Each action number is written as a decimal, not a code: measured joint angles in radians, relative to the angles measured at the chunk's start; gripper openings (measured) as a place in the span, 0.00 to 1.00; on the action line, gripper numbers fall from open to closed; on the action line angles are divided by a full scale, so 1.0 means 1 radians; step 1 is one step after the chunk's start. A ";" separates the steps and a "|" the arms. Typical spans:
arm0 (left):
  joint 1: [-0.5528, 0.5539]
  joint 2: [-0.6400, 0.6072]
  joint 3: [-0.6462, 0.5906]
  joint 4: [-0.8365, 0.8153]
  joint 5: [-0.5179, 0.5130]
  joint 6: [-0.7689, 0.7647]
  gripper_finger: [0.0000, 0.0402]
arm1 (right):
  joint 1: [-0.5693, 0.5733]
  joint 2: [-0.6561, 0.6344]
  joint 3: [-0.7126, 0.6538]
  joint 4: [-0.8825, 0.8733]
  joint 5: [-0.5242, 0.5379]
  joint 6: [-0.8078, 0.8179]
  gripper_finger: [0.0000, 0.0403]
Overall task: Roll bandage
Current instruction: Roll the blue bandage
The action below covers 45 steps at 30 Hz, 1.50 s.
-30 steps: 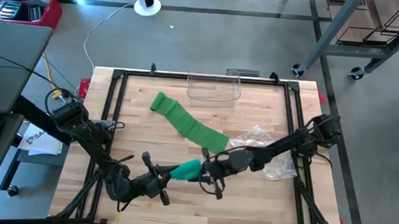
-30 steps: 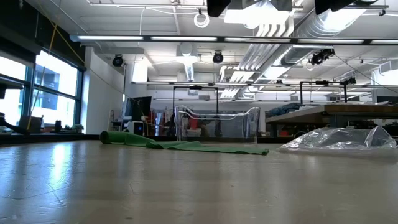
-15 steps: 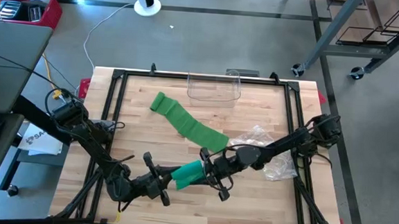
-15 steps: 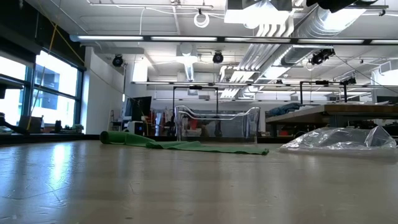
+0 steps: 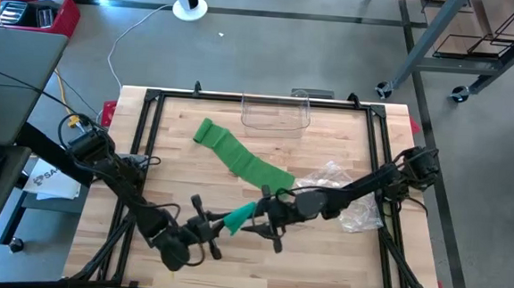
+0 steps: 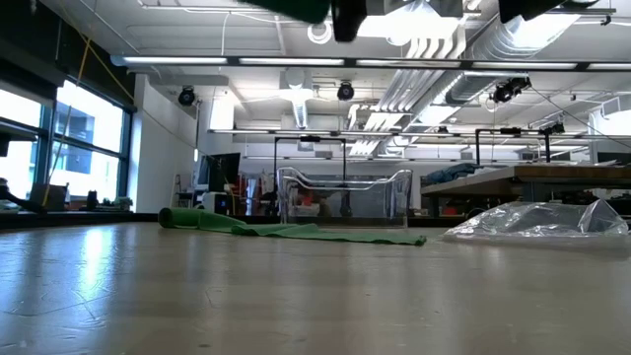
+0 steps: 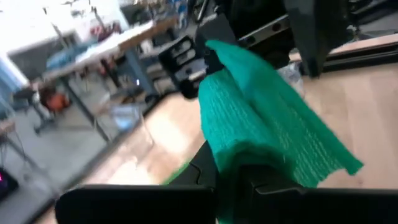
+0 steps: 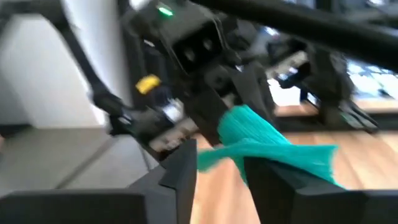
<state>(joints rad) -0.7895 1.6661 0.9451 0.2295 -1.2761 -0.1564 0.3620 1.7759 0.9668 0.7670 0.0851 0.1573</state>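
Green bandages: one a long flat strip, the other lifted, left hand pinching.

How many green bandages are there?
2. One green bandage lies unrolled across the table's middle; the other bandage hangs between the left gripper and right gripper.

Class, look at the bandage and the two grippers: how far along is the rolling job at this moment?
Done: one green bandage is lifted off the table. In hand: the left gripper is shut on that bandage, and the right gripper is at it with fingers apart. Left: most of the other bandage lies flat, unrolled.
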 joint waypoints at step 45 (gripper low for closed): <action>0.052 0.001 -0.662 0.210 0.132 -0.727 0.01 | -0.114 0.048 0.002 -0.366 0.008 -0.157 0.34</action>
<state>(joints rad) -0.7380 1.6669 0.2829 0.4397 -1.1437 -0.8835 0.2481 1.8236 0.9684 0.4014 0.0928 0.0003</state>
